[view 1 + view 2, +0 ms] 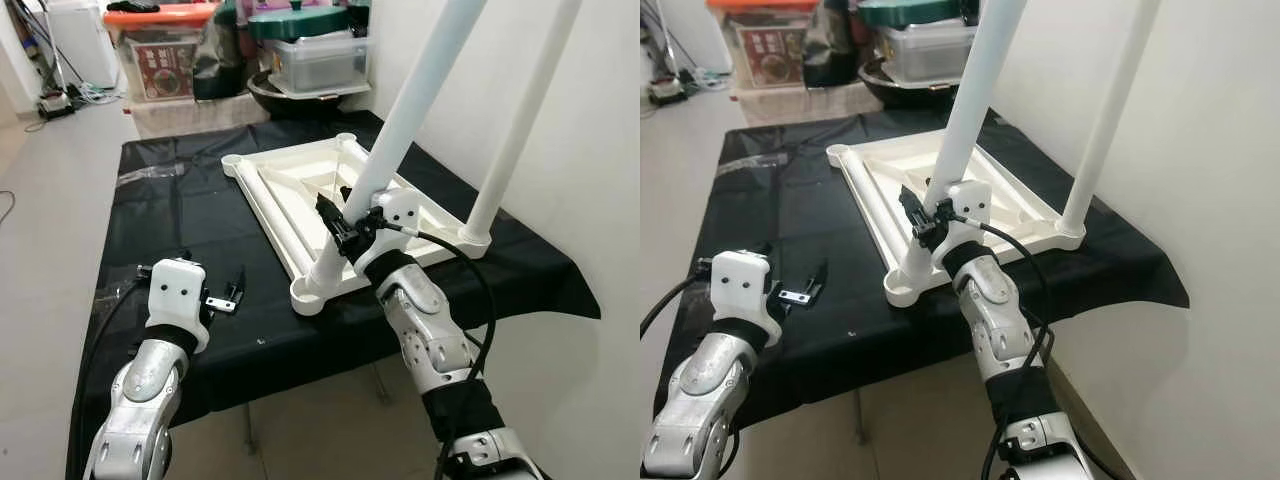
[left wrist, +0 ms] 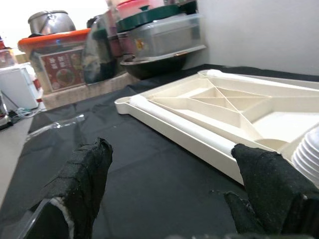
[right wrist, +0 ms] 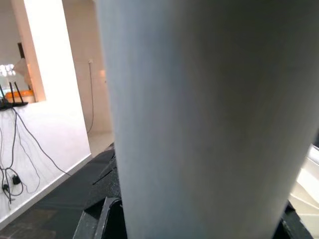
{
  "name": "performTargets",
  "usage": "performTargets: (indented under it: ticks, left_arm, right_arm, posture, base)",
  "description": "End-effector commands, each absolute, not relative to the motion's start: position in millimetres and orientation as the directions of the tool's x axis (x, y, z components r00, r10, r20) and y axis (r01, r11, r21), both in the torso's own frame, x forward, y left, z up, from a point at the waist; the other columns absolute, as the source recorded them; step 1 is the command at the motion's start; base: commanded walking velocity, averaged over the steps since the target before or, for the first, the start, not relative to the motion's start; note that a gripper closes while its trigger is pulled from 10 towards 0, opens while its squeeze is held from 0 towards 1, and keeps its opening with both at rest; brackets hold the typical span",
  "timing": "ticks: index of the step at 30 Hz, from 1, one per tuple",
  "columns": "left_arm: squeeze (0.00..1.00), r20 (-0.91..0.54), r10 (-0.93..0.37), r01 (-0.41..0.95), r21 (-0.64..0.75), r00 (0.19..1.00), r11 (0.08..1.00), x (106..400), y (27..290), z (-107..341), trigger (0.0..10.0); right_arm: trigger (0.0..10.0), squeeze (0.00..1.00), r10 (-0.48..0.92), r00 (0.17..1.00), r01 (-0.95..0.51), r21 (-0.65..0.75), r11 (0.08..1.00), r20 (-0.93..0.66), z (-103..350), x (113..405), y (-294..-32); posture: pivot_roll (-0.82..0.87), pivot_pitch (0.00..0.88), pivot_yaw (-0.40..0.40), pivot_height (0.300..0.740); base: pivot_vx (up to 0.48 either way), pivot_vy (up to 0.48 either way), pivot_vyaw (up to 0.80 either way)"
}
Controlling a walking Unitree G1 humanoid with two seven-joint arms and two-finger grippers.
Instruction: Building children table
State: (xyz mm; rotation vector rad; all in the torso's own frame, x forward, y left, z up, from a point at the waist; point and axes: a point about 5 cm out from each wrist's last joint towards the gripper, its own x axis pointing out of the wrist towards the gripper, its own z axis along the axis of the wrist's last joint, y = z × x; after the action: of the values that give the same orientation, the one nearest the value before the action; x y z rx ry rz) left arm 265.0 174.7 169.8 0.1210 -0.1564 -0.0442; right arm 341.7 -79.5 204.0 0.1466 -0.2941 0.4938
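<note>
A white children's tabletop [image 1: 290,185] lies upside down on a black cloth. Two white legs are at its near corners: one [image 1: 410,115] held at the front-left socket [image 1: 310,293], not seated, another [image 1: 520,130] standing in the right corner. My right gripper [image 1: 342,222] is shut on the lower part of the front-left leg, which looms close in the right wrist view [image 3: 199,119]. My left gripper [image 1: 228,292] is open well above the cloth, left of the tabletop; its black fingers [image 2: 84,179] frame the tabletop's edge [image 2: 189,132].
The black cloth [image 1: 180,210] covers a low surface, with its front edge near my arms. A white wall [image 1: 560,60] runs along the right. Plastic storage boxes [image 1: 160,50] and a dark bowl [image 1: 300,95] stand on a raised, pale-covered surface behind.
</note>
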Motion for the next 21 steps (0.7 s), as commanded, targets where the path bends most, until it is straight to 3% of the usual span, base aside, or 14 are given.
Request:
performTargets:
  ticks: [1,4,21]
  left_arm:
    - [0.00,0.158,-0.043,0.025,0.113,0.987,0.993,265.9,176.1,169.9,10.0]
    - [0.00,0.165,-0.043,0.026,0.106,0.985,0.994,266.2,175.9,170.5,10.0]
    - [0.00,0.174,-0.069,0.056,0.082,0.982,0.995,264.0,172.6,171.0,10.0]
  right_arm:
    - [0.0,0.00,0.458,0.830,-0.496,0.047,0.867,0.319,206.3,342.0,-75.7]
    - [0.0,0.00,0.460,0.829,-0.497,0.044,0.867,0.318,206.0,342.0,-75.1]
    - [0.0,0.00,0.445,0.837,-0.486,0.057,0.872,0.320,206.8,344.2,-77.1]
  posture:
    - [0.02,0.000,-0.037,0.740]
    - [0.02,0.000,-0.038,0.740]
    - [0.02,0.000,-0.035,0.740]
  base:
    - [0.349,0.000,0.00]
    - [0.370,0.000,0.49]
    - [0.000,0.000,0.00]
